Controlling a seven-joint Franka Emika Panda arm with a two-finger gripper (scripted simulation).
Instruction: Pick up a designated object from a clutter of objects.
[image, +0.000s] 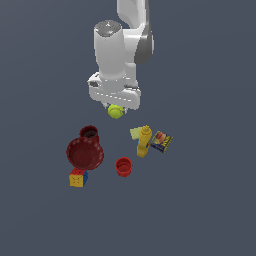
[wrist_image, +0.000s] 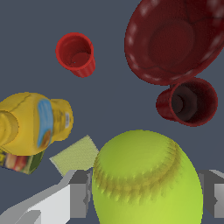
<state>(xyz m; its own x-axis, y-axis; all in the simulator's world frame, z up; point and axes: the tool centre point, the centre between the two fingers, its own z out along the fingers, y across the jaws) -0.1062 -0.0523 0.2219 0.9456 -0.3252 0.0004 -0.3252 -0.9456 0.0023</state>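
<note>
Filling my wrist view, the yellow-green ball sits clamped between the end effector fingers, one pad on each flank; it is round, so I read no long axis or heading, only a stitched seam curving across it; in the exterior view the end effector holds the ball above the surface, clear of the dark red mug, dark red bowl, red cup and yellow bottle.
</note>
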